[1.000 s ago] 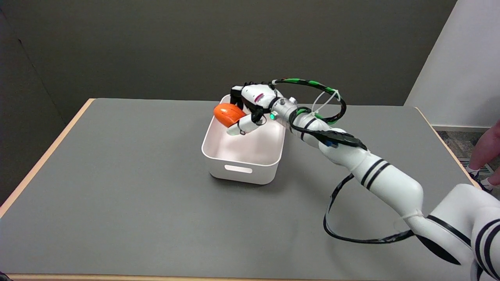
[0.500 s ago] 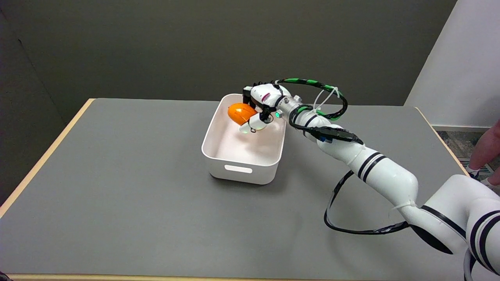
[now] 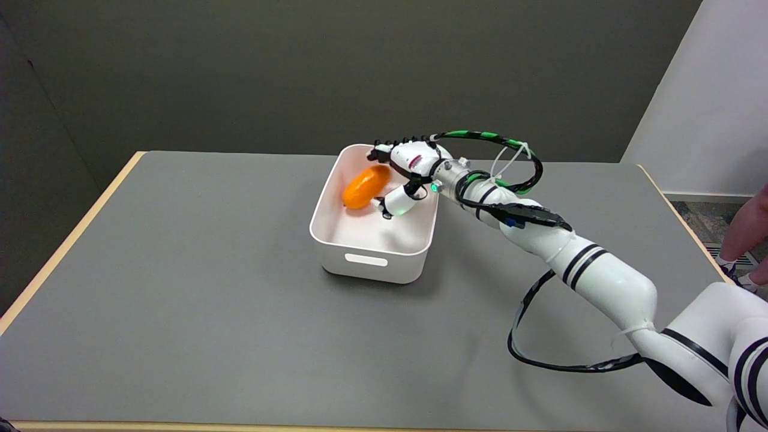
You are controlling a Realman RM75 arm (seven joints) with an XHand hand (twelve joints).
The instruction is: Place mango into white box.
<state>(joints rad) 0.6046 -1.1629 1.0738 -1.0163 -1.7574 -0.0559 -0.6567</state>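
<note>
Grey table (image 3: 180,300), bare on the left. White box (image 3: 373,259) near table centre, slot handle on near wall, long axis running near-to-far.

Mango (image 3: 366,186) inside white box, toward far-left corner, below rim level. Long axis slanted: low end toward box's left wall, high end toward far wall and the fingers. Cannot tell whether resting on box floor or caught mid-drop.

Right hand (image 3: 407,175) just right of mango, over far-right part of box interior. Fingers spread, upper ones reaching along far rim, thumb low toward box floor. Looks let go: no finger visibly wrapped round the fruit. Upper fingertips very near mango's high end; touching or a hair apart, cannot tell.

Key relation: mango lies left of the hand, hand between mango and box's right wall. Judged step: release done or nearly so, placement essentially complete. Next move likely a withdrawal up and right, away from mango, over right wall. Risk: low thumb or wrist clipping right rim and shifting the box; a straight lift first looks safer.

Right of box: arm with looped cable, a person's leg at frame edge.
</note>
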